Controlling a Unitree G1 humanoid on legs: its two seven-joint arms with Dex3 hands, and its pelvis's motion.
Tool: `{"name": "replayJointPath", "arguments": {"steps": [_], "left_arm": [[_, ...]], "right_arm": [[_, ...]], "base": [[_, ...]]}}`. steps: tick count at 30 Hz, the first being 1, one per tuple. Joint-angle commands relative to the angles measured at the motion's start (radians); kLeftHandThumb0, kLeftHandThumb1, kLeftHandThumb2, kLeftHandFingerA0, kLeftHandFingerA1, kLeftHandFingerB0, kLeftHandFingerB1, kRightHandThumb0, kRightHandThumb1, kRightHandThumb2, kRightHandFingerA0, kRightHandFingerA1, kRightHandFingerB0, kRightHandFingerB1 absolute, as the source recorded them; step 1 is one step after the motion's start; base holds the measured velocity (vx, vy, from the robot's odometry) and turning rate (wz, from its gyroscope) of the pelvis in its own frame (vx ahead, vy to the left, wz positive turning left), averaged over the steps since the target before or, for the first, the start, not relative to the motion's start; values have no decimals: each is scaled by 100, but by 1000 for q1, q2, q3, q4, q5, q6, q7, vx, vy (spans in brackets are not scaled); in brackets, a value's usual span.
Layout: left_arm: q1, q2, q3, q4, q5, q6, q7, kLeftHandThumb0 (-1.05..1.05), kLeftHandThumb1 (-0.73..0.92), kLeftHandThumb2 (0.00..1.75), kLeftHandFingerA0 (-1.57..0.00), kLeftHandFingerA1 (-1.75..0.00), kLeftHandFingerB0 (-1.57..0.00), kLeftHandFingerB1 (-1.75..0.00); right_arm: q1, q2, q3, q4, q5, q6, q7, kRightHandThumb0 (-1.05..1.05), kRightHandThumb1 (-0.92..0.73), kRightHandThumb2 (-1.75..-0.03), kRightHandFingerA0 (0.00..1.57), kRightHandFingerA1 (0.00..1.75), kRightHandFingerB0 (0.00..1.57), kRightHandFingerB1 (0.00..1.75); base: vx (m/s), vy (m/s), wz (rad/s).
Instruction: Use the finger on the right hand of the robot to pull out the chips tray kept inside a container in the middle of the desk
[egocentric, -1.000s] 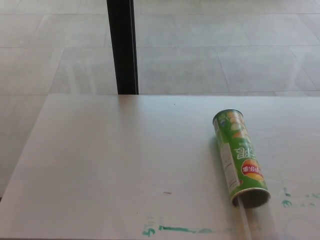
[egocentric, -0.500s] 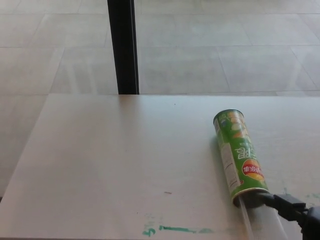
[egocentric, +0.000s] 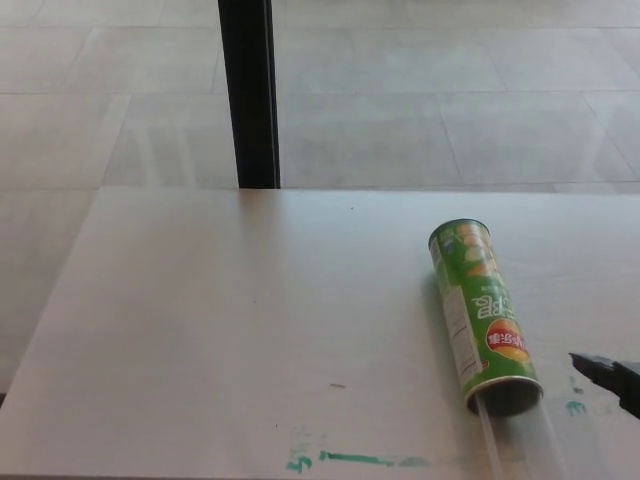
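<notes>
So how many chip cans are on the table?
1. The green chips can lies on its side on the right part of the white table, open end toward the camera. None seems hidden.

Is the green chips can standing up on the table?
No, the green chips can lies on its side on the table, with its open end facing the near edge.

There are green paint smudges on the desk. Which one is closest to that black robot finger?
The small smudge at the desk's right edge, just below the right hand. The long streak lies far left of it, beyond the green chips can.
</notes>
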Motion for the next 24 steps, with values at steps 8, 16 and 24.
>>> {"name": "replayJointPath", "arguments": {"steps": [8,16,24], "left_arm": [[22,25,-4,2,6,-14,2,-48,71,61,-64,-69,-59,-56],[32,27,-1,3,3,-24,-10,-48,71,61,-63,-69,-61,-59],[22,24,4,10,-1,-10,0,-48,70,61,-65,-70,-61,-58]], "right_arm": [[144,53,-554,91,446,53,114,-1,-53,-56,81,116,0,29],[149,203,-679,385,490,-47,-19,-3,-51,-74,79,112,2,17],[18,334,-667,742,413,-99,-257,-3,-64,-60,70,122,5,29]], "base": [[0,0,0],[0,0,0],[0,0,0]]}}
